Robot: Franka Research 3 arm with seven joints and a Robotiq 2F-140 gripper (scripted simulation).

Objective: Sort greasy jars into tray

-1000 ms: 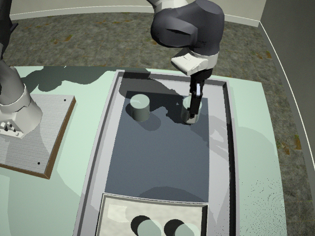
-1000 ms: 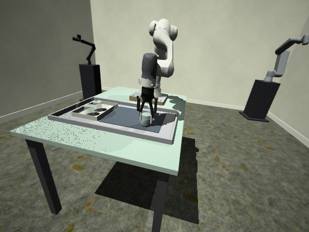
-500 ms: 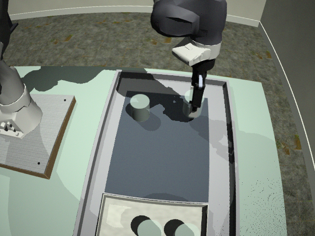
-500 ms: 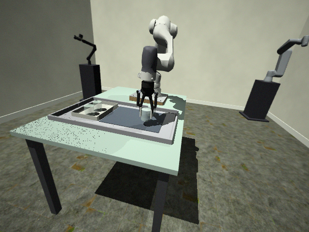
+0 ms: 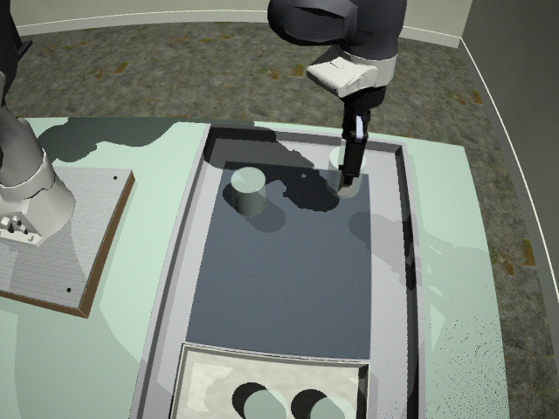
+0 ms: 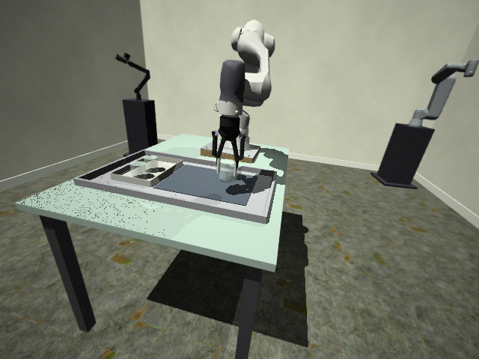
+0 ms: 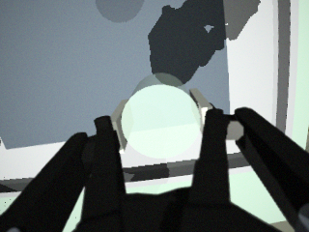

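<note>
My gripper (image 5: 348, 180) is shut on a glass jar (image 5: 339, 173), mouth down, over the far right corner of the dark drying mat (image 5: 288, 271). In the wrist view the finger pads press both sides of this jar (image 7: 160, 121). It seems to hang slightly above the mat, with its shadow below in the exterior view (image 6: 227, 171). A second jar (image 5: 247, 191) stands on the mat's far left part. Two jars (image 5: 264, 403) (image 5: 331, 406) sit inside the pale tray (image 5: 271, 383) at the mat's near end.
A raised grey frame (image 5: 408, 252) surrounds mat and tray on the table top. The arm's base plate (image 5: 58, 238) lies to the left. Two other robot arms on dark pedestals (image 6: 406, 154) (image 6: 139, 123) stand on the floor away from the table.
</note>
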